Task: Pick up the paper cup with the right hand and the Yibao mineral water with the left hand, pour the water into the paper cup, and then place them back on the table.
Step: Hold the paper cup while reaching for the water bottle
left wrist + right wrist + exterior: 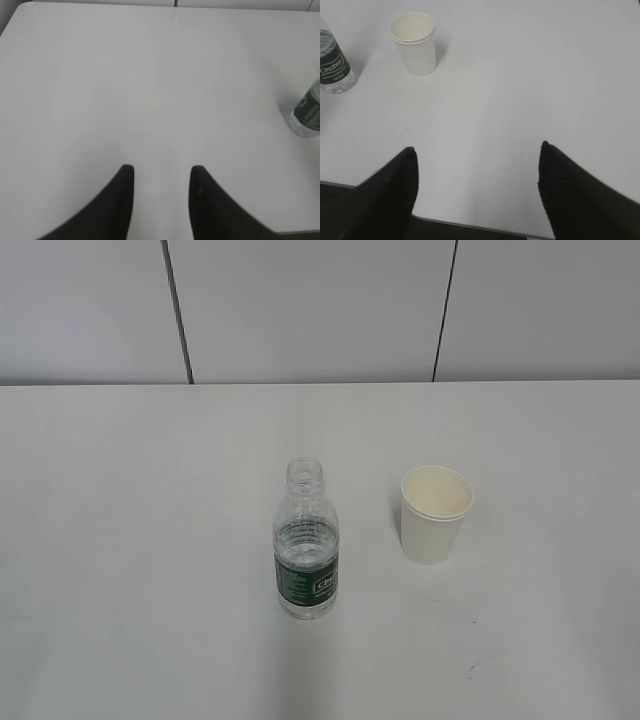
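Nothing begun: Yibao mineral water [306, 545] and paper cup [435, 513] stood untouched; left hand [161, 172] narrowly parted, right hand [477, 155] wide, both empty.

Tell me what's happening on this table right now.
Nothing is being handled yet. An uncapped mineral water bottle and a white paper cup stand upright and apart on the white table, the cup to the bottle's right in the exterior view. The left gripper and the right gripper both hang open near the table's edge, empty and well short of either item. No water has been poured.
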Tool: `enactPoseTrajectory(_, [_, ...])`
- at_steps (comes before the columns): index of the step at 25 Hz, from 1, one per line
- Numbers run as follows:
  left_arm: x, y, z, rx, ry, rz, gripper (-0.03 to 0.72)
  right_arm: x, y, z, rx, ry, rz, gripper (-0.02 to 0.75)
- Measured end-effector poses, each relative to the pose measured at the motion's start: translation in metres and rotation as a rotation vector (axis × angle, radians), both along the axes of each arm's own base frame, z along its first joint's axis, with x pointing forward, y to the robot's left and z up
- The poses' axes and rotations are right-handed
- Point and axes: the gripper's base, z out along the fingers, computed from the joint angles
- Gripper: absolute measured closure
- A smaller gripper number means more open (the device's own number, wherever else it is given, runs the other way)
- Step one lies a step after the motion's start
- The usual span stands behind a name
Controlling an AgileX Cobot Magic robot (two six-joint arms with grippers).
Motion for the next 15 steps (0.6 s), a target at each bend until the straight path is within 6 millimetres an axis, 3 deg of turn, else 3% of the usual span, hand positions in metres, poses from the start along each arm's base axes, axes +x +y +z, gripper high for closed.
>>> enactPoseTrajectory(15, [0.0,0.0,0.0,0.0,0.0,0.0,0.447,0.0,0.0,0.0,0.0,0.0,0.0,0.153])
